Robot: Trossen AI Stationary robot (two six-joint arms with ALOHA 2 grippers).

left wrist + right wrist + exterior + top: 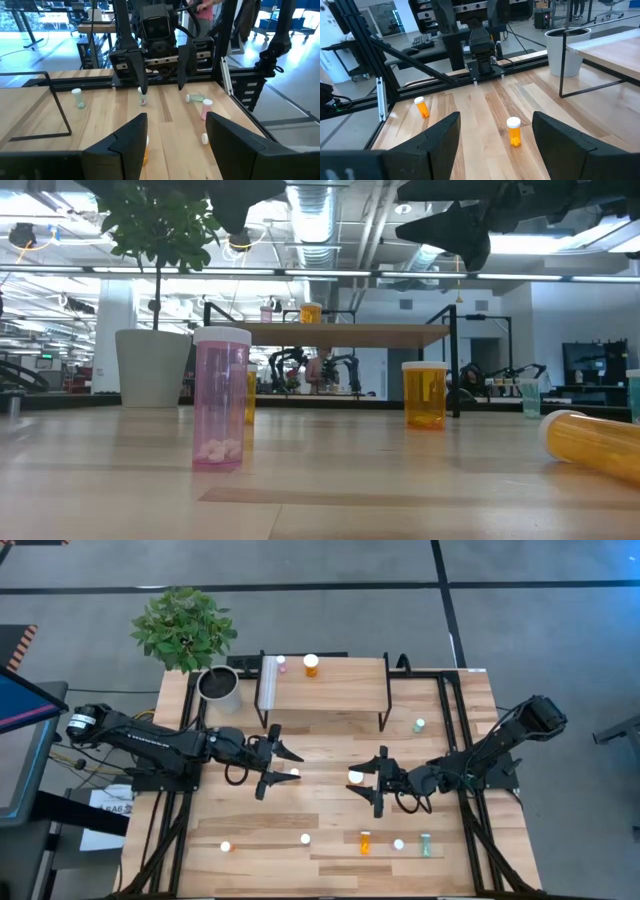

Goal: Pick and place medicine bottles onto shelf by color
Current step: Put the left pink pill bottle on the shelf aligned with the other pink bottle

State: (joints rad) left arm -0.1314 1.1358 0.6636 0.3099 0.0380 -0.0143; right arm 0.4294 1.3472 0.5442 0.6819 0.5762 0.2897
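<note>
The shelf [325, 685] stands at the table's far middle, with a pink bottle [281, 663] and an orange bottle [311, 664] upright on its top. My left gripper [276, 766] is open above the table's middle. A small orange bottle [293, 773] stands on the table just beyond its fingertips. My right gripper [380, 781] faces it, open, with a white-capped orange bottle [356, 777] standing on the table just beyond its fingertips. In the right wrist view an orange bottle [514, 131] stands ahead, in line with the gap between the fingers. Neither gripper touches a bottle.
Near the front edge are several more bottles: a pink one [221, 397], an orange one lying down [364, 842], a green one [425, 844] and a white-capped one [225, 846]. Another green bottle [419, 725] stands right of the shelf. A potted plant [218, 685] stands left of the shelf.
</note>
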